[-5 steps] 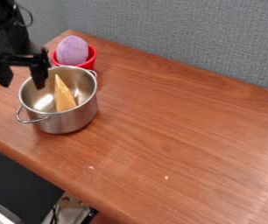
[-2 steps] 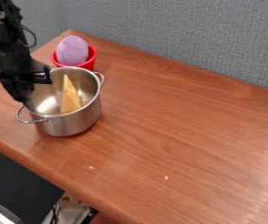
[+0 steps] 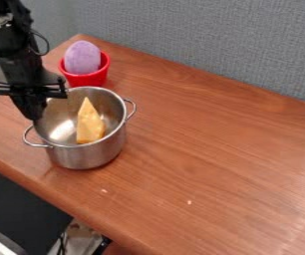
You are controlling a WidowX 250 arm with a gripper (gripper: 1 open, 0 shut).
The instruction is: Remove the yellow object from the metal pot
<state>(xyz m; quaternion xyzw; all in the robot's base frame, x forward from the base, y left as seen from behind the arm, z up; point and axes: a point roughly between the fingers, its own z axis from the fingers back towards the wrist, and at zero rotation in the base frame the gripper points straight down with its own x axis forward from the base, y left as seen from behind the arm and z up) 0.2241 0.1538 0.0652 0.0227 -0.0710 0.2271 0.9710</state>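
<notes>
Gripper down at the pot's left rim, jaws drawn together

We see our black arm coming down from the upper left, its gripper pointing straight down and set at the pot's near-left rim; the jaws are closed, and they seem to pinch the rim itself, though the dark fingers blur against the steel and we cannot be sure. The yellow wedge sits inside the pot, leaning up against the far-right wall, apart from the gripper. The pot stands upright on the wooden table, near its left end. Just behind the pot, a red bowl holds a purple egg, close to the grey wall
</notes>
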